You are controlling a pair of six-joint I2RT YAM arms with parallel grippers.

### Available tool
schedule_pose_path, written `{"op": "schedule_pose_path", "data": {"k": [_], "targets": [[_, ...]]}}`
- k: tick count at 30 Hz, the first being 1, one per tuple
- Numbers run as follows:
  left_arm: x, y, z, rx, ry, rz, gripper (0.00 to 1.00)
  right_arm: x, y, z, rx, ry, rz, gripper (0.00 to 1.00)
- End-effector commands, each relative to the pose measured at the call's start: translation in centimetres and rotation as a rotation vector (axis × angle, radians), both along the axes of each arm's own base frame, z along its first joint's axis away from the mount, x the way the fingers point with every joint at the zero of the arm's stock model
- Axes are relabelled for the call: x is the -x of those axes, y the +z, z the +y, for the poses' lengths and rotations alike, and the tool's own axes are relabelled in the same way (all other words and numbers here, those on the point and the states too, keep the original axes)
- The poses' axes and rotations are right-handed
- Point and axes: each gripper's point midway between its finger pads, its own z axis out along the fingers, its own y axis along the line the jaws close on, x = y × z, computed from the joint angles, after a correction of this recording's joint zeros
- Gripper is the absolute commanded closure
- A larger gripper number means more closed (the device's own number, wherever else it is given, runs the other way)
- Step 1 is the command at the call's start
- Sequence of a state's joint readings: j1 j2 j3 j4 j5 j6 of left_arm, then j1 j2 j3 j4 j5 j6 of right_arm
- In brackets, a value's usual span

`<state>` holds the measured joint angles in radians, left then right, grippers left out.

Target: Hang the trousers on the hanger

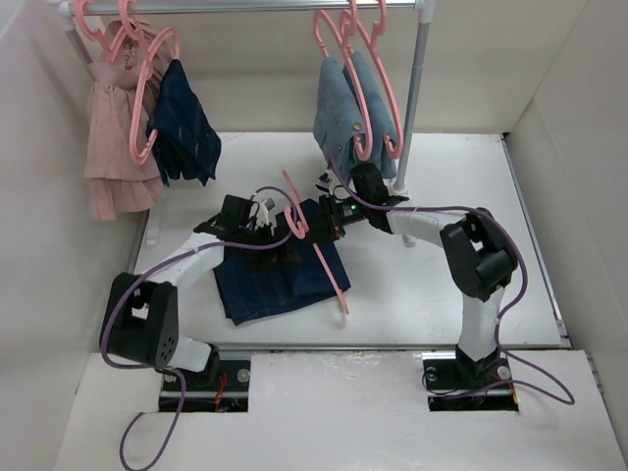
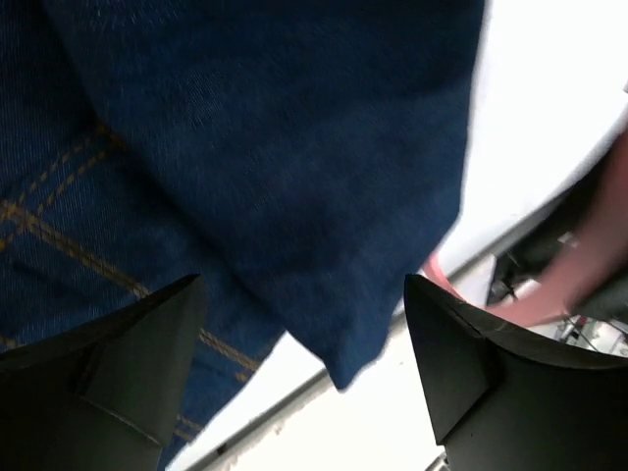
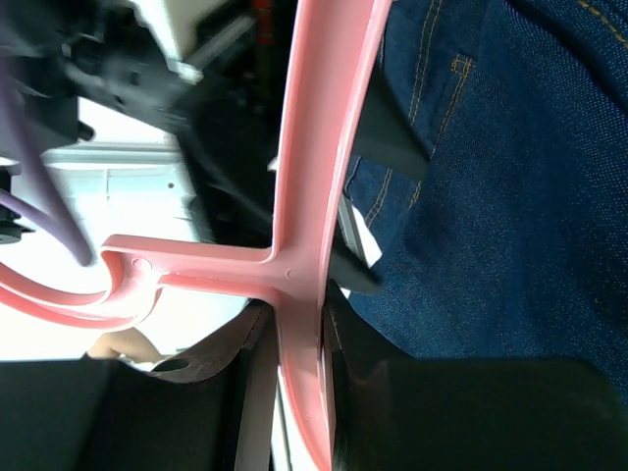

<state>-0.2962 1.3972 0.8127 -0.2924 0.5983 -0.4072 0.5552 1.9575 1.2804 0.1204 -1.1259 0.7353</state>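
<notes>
The dark navy trousers (image 1: 278,277) lie folded on the white table (image 1: 432,285), between the two arms. My right gripper (image 1: 332,220) is shut on the pink hanger (image 1: 319,257), which slants across the trousers' right part. In the right wrist view the hanger (image 3: 306,196) is pinched between my gripper's (image 3: 299,324) fingers, with the trousers (image 3: 491,196) to the right. My left gripper (image 1: 259,218) is at the trousers' far edge. In the left wrist view it (image 2: 304,287) is open, with a loose corner of the trousers (image 2: 294,177) between the jaws, not pinched. The hanger (image 2: 589,265) shows blurred at the right.
A clothes rail (image 1: 255,6) crosses the back with several spare pink hangers. A pink garment (image 1: 116,137) and another dark navy garment (image 1: 183,123) hang at the left, paler jeans (image 1: 353,108) at the right beside the rack pole (image 1: 414,98). White walls enclose the table.
</notes>
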Motion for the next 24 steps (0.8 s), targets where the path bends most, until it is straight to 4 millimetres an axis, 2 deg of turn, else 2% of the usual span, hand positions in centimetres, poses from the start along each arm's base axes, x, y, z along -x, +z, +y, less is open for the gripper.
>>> {"op": "schedule_pose_path", "data": {"k": [1, 2, 5, 7, 9, 10, 12, 13, 14, 15, 18, 21, 23, 24], "targets": [[-1.7, -0.3, 0.0, -0.052, 0.038, -0.031, 0.21, -1.1, 2.7, 0.6, -0.083, 0.022, -0.11, 1.0], [-1.8, -0.7, 0.6, -0.088, 0.05, -0.036, 0.21, -1.1, 2.7, 0.6, -0.083, 0.022, -0.11, 1.0], [-2.3, -1.5, 0.1, -0.076, 0.039, -0.019, 0.21, -1.2, 2.4, 0.6, -0.079, 0.014, -0.112, 1.0], [-3.4, -0.9, -0.6, -0.044, 0.038, -0.043, 0.28, -1.2, 2.4, 0.6, -0.079, 0.014, -0.112, 1.0], [-3.9, -1.3, -1.1, -0.043, 0.029, -0.046, 0.36, -1.1, 2.1, 0.5, -0.078, 0.013, -0.11, 1.0], [-4.0, -0.9, -1.5, -0.014, 0.013, -0.058, 0.45, -1.1, 2.1, 0.5, -0.078, 0.013, -0.111, 1.0], [-4.0, -0.6, -2.2, 0.025, -0.011, -0.063, 0.54, -0.9, 1.8, 0.4, -0.073, 0.013, -0.101, 1.0], [-3.8, 0.3, -2.8, 0.069, -0.038, -0.072, 0.6, -0.8, 1.5, 0.3, -0.068, 0.013, -0.094, 1.0], [-3.8, 0.5, -3.1, 0.092, -0.052, -0.084, 0.7, -0.8, 1.5, 0.3, -0.068, 0.013, -0.093, 1.0], [-3.7, 1.1, -3.3, 0.112, -0.063, -0.099, 0.76, -0.8, 1.5, 0.3, -0.068, 0.013, -0.093, 1.0], [-3.2, 1.7, -3.6, 0.145, -0.085, -0.116, 1.0, -0.6, 1.2, 0.3, -0.063, 0.013, -0.086, 1.0], [-2.1, 2.8, -4.0, 0.192, -0.132, -0.122, 1.0, -0.6, 1.2, 0.3, -0.062, 0.011, -0.075, 1.0], [-2.2, 4.9, -3.1, 0.229, -0.16, -0.164, 1.0, -0.3, 2.1, 0.1, -0.067, 0.005, -0.061, 1.0], [-1.3, 7.2, -3.0, 0.271, -0.218, -0.156, 1.0, -0.2, 2.3, 0.1, -0.068, -0.007, -0.059, 1.0]]}}
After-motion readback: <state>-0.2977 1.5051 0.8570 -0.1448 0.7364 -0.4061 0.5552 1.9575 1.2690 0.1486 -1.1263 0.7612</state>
